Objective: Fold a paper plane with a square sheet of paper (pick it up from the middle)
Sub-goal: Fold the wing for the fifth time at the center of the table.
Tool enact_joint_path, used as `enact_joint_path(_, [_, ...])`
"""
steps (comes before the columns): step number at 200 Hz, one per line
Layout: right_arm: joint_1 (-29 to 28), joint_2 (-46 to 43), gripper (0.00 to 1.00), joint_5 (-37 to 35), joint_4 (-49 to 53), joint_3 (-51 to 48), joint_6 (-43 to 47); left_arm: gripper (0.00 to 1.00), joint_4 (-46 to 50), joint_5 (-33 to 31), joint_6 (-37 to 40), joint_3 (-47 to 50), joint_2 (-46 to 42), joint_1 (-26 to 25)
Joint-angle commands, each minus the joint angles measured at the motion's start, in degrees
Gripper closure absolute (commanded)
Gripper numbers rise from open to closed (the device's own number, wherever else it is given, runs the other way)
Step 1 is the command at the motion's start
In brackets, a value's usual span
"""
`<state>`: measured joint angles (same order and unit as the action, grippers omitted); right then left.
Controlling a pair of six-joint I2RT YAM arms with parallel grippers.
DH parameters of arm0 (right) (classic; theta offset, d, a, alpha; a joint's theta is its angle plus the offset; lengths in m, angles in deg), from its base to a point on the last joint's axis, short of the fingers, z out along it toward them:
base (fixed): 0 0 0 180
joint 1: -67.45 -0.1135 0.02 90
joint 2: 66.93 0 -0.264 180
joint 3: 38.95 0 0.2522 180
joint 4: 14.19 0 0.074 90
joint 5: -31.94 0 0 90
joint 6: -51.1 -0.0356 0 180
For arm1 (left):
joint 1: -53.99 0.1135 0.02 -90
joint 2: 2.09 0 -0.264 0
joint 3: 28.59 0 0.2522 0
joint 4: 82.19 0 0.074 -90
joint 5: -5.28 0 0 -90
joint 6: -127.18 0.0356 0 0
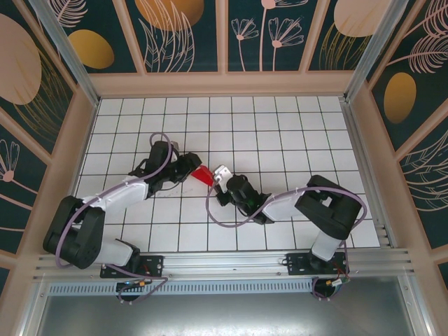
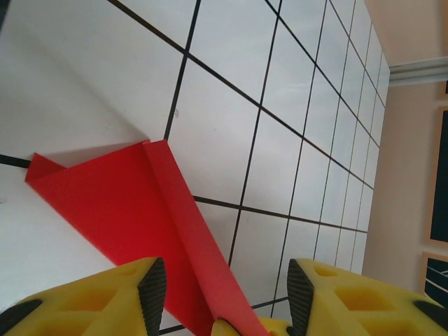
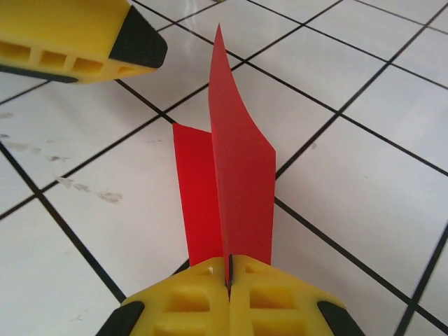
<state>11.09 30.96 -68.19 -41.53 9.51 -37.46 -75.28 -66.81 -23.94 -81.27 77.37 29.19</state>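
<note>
Aluminium rail (image 1: 224, 260) at near edge. Mid-table, right gripper (image 3: 229, 269) clenched on folded red paper (image 3: 238, 182), flap upright; left gripper (image 2: 225, 297) released, jaws either side of it. White gridded table (image 1: 280, 126) beyond. Teal floral wall panels (image 1: 185, 35) behind.

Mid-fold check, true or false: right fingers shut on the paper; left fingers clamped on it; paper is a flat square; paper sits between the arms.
1. Right fingers are shut on the paper: true.
2. Left fingers are clamped on it: false; they stand apart, one on either side of it.
3. The paper is a flat square: false; it is folded, with one flap standing up.
4. The paper sits between the two arms on the table: true.
</note>
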Motion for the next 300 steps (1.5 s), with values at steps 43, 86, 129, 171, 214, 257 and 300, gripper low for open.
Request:
enact_joint_path(43, [4.8,0.5,1.0,16.8,0.2,-0.2,-9.9,0.52,-13.5,2.8,-0.6,10.7,-5.3,0.0])
enact_joint_path(86, [7.0,2.9,1.0,23.0,-1.2,0.7,-15.4,0.58,-20.3,7.8,-0.6,13.9,-4.2,-0.3])
enact_joint_path(129, [8.7,4.7,1.0,28.3,-3.1,1.3,-20.3,0.64,-26.0,10.5,-1.0,15.8,-1.9,-1.4])
enact_joint_path(171, [11.7,6.5,1.0,34.8,-7.2,1.1,-26.3,0.67,-30.1,11.6,-1.4,16.9,0.4,-2.0])
enact_joint_path(214, [13.3,8.1,1.0,39.0,-8.9,1.2,-29.5,0.68,-35.0,14.1,-2.0,16.1,4.3,-3.3])
enact_joint_path(257, [14.2,9.7,1.0,40.8,-10.8,1.3,-32.2,0.69,-36.2,14.4,-1.3,15.3,7.8,-4.1])
enact_joint_path(300, [14.9,11.1,1.0,43.0,-10.9,2.1,-33.7,0.7,-37.9,15.0,-0.8,14.9,10.6,-4.1])
